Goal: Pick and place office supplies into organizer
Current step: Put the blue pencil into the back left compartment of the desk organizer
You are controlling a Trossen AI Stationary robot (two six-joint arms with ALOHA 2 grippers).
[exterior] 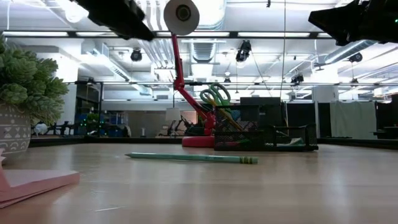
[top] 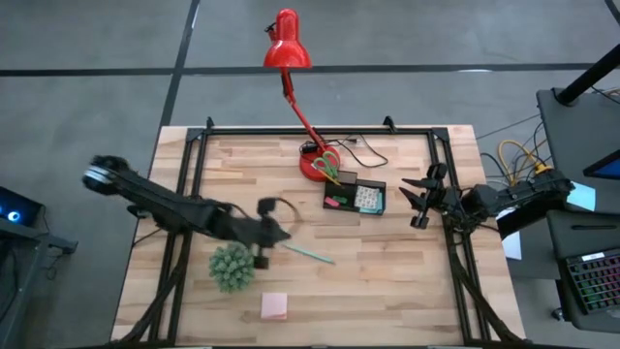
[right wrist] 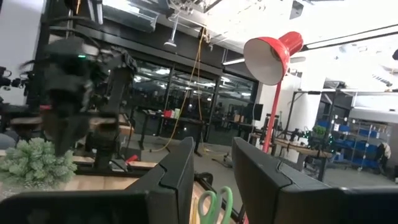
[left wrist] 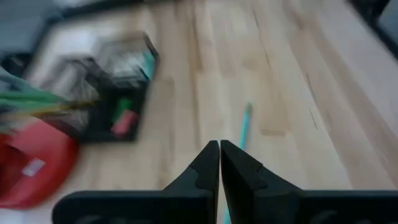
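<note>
Left gripper (top: 263, 236): it hangs over the middle of the counter (top: 407, 281), just beside the teal pen. Its jaws are shut tight and hold nothing.
Right gripper (top: 418, 198): it waits at the right edge of the counter, near the organizer. Its jaws are partly open and empty.
Teal pen (top: 310, 254): it lies flat on the counter, near the middle, a little toward the front edge.
Organizer (top: 355, 198): the small black tray sits toward the back of the counter, touching or just beside the red lamp base (top: 312, 167). It has a light-blue pad in its right part and small green and pink pieces in its left part.
Green-handled scissors (top: 327, 162): they stand up, handles on top, at the back left corner of the organizer.
Pink sticky-note pad (top: 274, 306): it lies flat near the front edge of the counter.
Potted green plant (top: 232, 267): it sits between the left gripper and the pink pad.
</note>
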